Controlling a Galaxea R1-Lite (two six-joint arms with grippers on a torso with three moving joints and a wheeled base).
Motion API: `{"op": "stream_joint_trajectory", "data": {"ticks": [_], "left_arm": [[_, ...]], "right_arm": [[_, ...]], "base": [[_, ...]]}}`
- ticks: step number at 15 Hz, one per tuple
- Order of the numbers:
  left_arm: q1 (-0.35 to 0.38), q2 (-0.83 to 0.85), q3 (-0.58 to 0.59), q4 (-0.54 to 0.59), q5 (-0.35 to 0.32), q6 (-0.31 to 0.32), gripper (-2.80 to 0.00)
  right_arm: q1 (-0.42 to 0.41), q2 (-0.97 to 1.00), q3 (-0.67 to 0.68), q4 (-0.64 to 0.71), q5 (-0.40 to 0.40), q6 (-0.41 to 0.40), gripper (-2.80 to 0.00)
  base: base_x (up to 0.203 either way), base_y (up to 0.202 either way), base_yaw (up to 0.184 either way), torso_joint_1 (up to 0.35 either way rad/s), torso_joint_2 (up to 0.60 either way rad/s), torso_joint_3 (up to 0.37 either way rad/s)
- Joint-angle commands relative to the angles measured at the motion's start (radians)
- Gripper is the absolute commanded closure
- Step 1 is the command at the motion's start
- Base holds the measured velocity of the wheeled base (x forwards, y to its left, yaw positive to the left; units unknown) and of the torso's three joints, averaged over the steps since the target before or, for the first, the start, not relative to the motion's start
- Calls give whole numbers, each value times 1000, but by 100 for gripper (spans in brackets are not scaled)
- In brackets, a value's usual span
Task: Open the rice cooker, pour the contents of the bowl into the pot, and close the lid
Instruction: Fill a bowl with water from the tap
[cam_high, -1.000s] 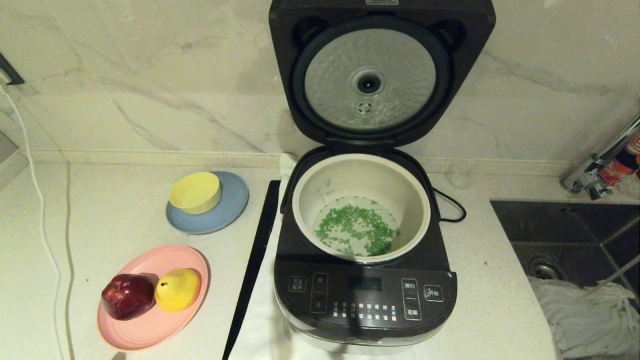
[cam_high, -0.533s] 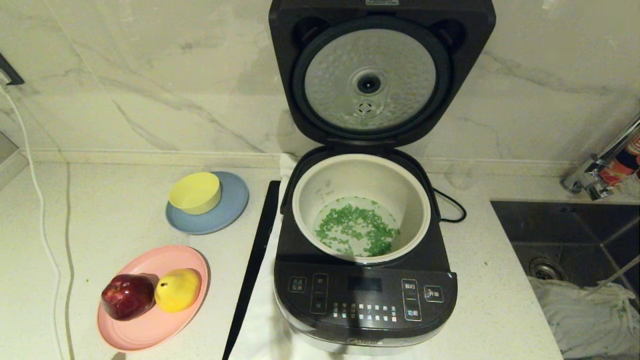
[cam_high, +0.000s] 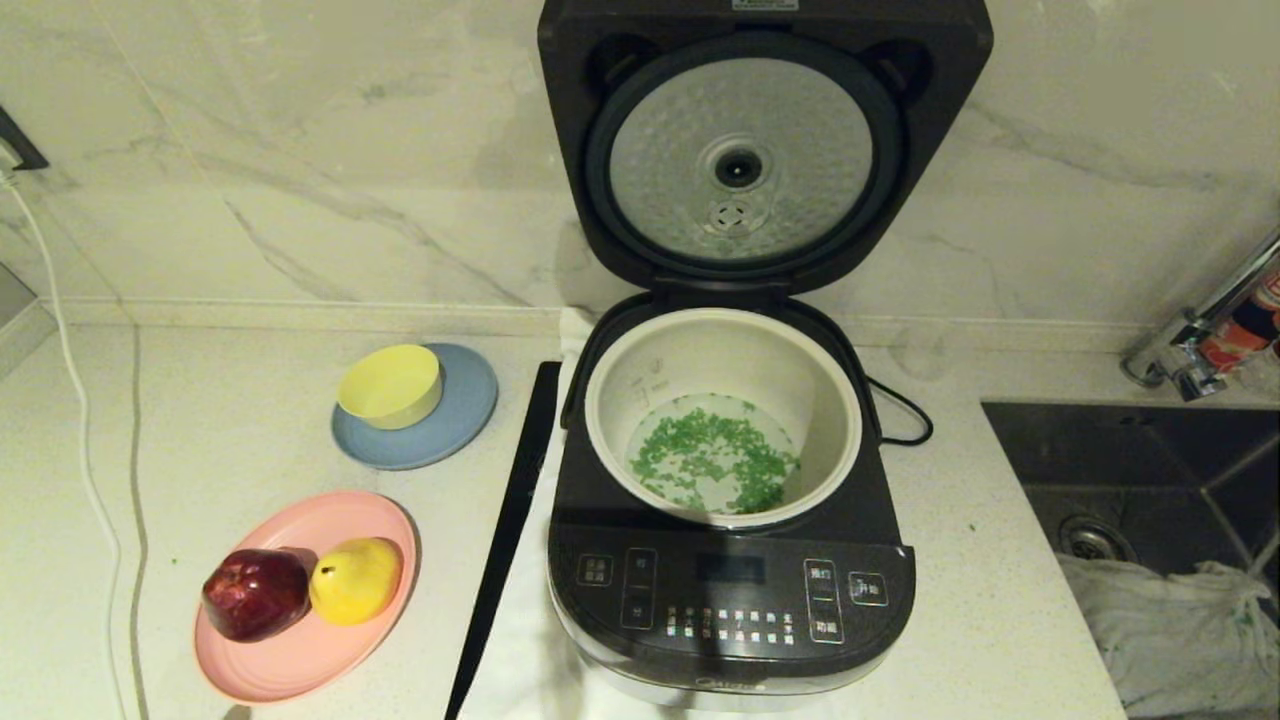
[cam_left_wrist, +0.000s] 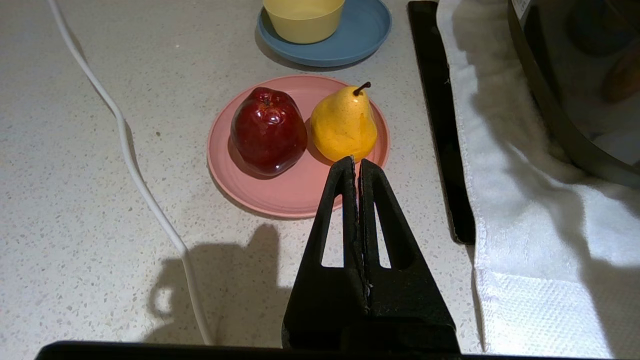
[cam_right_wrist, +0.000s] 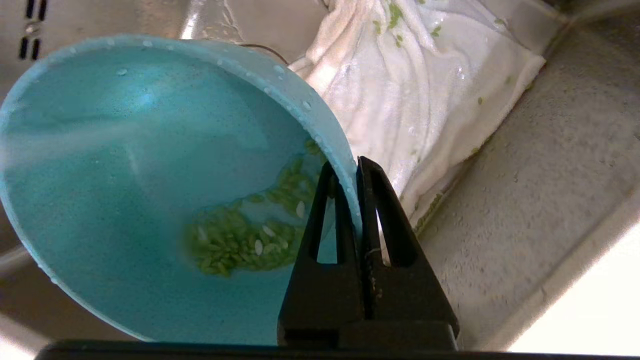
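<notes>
The large dark grey rounded-square rice cooker (cam_high: 730, 560) sits mid-worktop on a white cloth, near the back wall. Its hinged dark grey lid (cam_high: 765, 150) stands fully up, silver dimpled inner plate facing forward. The round cream-white inner pot (cam_high: 722, 415) is seated in the body, with chopped bright-green contents (cam_high: 715, 460) scattered over its floor.

The right gripper (cam_right_wrist: 356, 167) is over the steel sink (cam_right_wrist: 550, 165) at the worktop's right end, fingers pinched on the rim of the small teal-blue plastic bowl (cam_right_wrist: 150, 175). Bowl is tilted, wet, a clump of green bits stuck low inside (a few pale grains among them). Beneath it a crumpled white rag (cam_right_wrist: 425, 85) flecked with green.

The left gripper (cam_left_wrist: 356, 167) hovers above the worktop's front-left part, fingers pressed together, holding nothing. Just beyond it: a pink plate (cam_left_wrist: 295, 192) with a red apple (cam_left_wrist: 268, 131) and a yellow pear (cam_left_wrist: 344, 125) touching side by side. Farther back, a small yellow bowl (cam_left_wrist: 303, 17) on a blue plate (cam_left_wrist: 360, 35).
</notes>
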Motion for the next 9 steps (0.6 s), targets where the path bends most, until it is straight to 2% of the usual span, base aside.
{"op": "stream_joint_trajectory", "data": {"ticks": [1,4,9], "left_arm": [[0,0,8,0,0,0,0],[0,0,8,0,0,0,0],[0,0,8,0,0,0,0]], "right_arm": [[5,53,-29,2,1,2,0],[20,51,-31,3,0,30,0],[35,32,-23,4,0,31,0]], "base": [[0,0,0,0,0,0],[0,0,0,0,0,0],[0,0,0,0,0,0]]}}
